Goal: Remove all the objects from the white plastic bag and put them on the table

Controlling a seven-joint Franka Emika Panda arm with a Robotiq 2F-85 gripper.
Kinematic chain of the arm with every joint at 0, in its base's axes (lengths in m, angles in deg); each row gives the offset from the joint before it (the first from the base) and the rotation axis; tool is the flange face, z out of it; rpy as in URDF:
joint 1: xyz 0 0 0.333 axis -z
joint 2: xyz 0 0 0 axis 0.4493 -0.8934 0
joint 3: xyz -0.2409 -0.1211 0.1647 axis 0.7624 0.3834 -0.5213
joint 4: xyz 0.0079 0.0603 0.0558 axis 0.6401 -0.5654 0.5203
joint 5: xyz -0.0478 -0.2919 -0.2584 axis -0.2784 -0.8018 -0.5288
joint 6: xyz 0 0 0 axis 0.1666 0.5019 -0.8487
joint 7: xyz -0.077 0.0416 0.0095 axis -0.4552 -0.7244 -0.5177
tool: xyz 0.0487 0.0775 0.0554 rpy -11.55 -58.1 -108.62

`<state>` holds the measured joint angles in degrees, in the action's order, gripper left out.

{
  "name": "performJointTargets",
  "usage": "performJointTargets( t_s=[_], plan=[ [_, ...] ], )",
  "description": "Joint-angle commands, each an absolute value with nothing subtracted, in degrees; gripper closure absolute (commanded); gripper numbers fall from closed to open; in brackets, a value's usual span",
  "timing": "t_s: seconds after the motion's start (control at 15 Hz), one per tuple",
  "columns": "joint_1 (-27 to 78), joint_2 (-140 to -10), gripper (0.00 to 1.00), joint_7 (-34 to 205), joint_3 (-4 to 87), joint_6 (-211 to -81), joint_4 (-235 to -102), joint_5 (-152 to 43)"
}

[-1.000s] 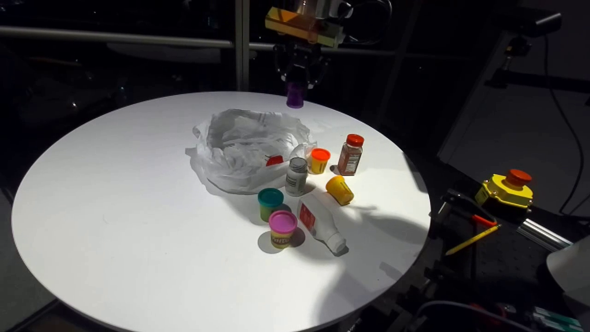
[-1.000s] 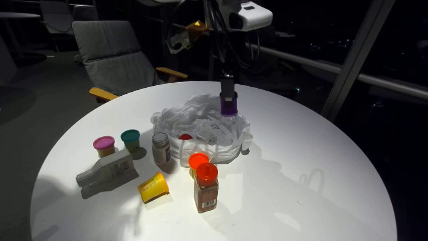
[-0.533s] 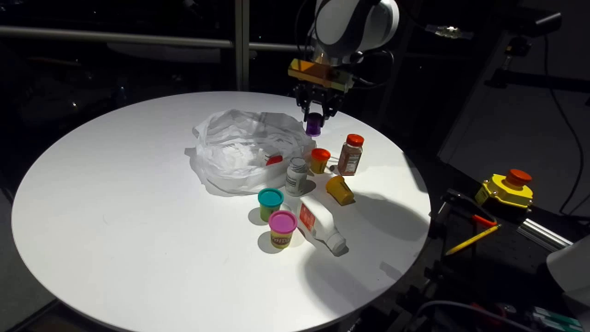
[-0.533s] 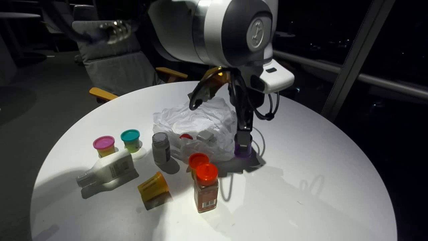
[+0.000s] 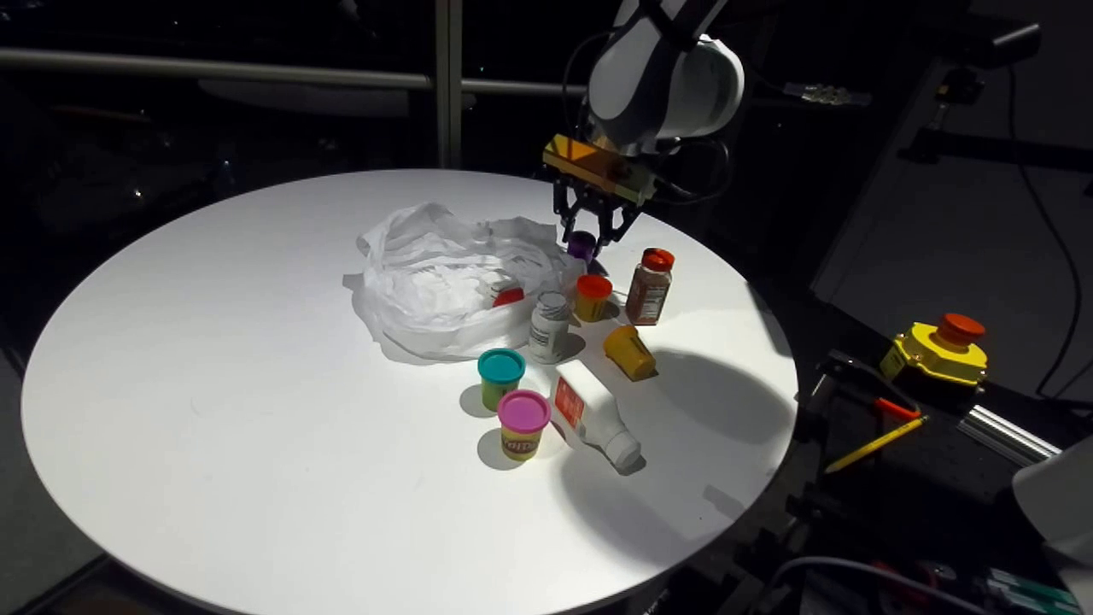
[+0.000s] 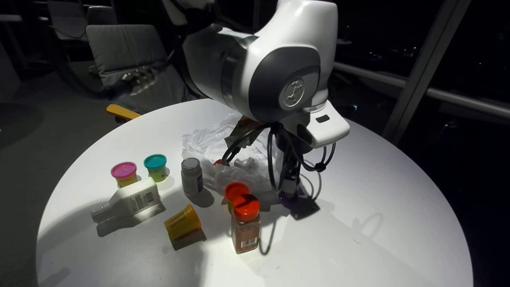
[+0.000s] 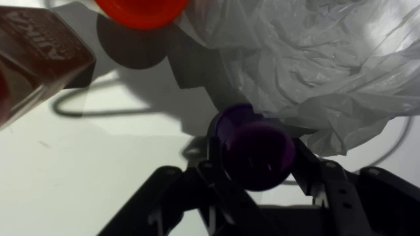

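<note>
Seven objects sit on your round white table (image 5: pixel 256 444) outside the white plastic bag (image 5: pixel 427 331), and an eighth, the purple tub (image 7: pixel 259 159), is between the fingers (image 7: pixel 305 167) of your gripper (image 5: pixel 582 244). You have one finger on either side of it, low at the table and just beside the bag; you cannot tell from here whether the fingers press on it or leave a slight gap, nor whether its underside meets the table. Of the seven, five stand upright: the pink-lidded tub (image 5: pixel 523 424), the teal-lidded tub (image 5: pixel 500 376), the pale bottle (image 5: pixel 547 331), the orange-lidded tub (image 5: pixel 593 299) and the red-capped jar (image 5: pixel 650 289). The yellow tub (image 5: pixel 629 353) and the white bottle (image 5: pixel 595 410) lie on their sides, the bottle with its neck pointing away from the bag. You have the pale bottle and the orange-lidded tub close by the bag's edge, and the red-capped jar near that tub. Look into the bag's open mouth and you find a red piece (image 5: pixel 508 297), visible in both exterior views, and a small pale piece (image 6: pixel 244 162); you see too little of either to say what it is.
</note>
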<state>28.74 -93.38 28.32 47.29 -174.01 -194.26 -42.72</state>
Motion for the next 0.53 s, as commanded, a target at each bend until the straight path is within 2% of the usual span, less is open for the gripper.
performJointTargets(
  t_s=[0.0,0.13,0.47],
  plan=[
    [26.27,-90.48,0.1,28.97,49.37,-177.33,-197.63,-41.88],
    [22.97,-88.38,0.0,27.39,52.32,-177.09,-199.06,-43.42],
    [10.58,-84.9,0.0,23.87,60.95,-172.07,-196.32,-53.76]
  ],
)
